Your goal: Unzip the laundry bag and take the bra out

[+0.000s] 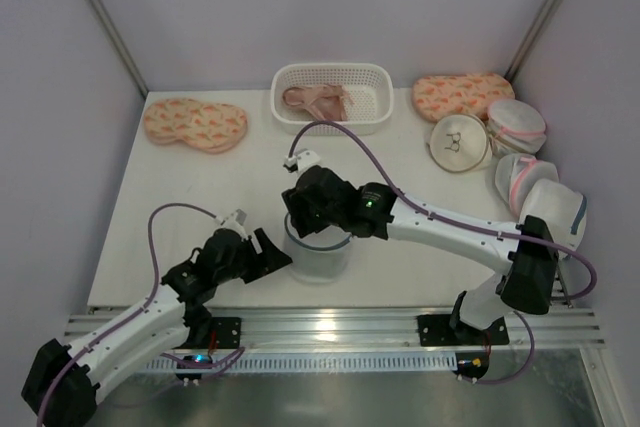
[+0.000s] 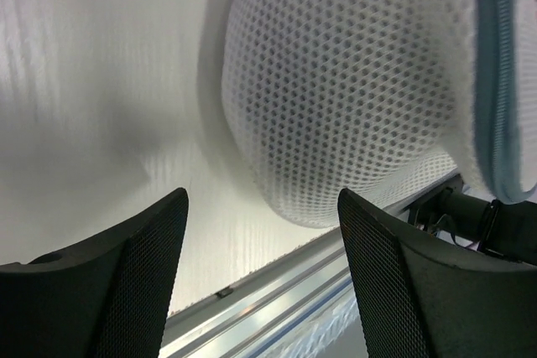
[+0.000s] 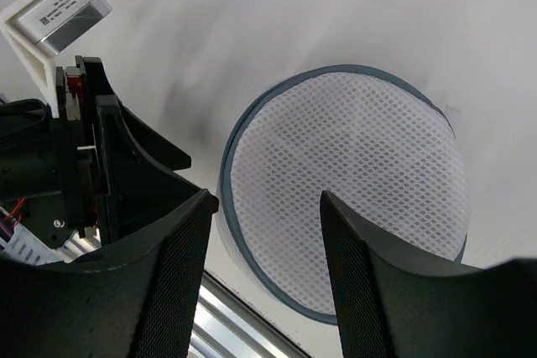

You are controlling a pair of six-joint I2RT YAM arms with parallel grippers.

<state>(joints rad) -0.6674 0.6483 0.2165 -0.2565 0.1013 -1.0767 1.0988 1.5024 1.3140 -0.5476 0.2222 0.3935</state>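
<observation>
**Here, two open grippers bracket a zipped mesh dome**

The left gripper [image 1: 268, 250] sits low on the white table [image 1: 190, 202] with its jaws spread and empty. It faces the laundry bag [image 1: 320, 255], which lies just to its right near the front rail [image 1: 330, 327].

The bag is round and has no long axis. Its blue-grey zip [image 3: 225, 207] rings the rim and looks fully done up. The bra does not show through the mesh.

The right gripper [image 1: 303, 215] hangs directly above the bag's far-left edge, fingers parted and holding nothing. It is likely the nearer one to the zip.

There is room all round the bag. The orange padded piece [image 1: 195, 124], the basket [image 1: 370, 82] and the other mesh bags [image 1: 535, 182] lie well apart, along the back and right.
</observation>
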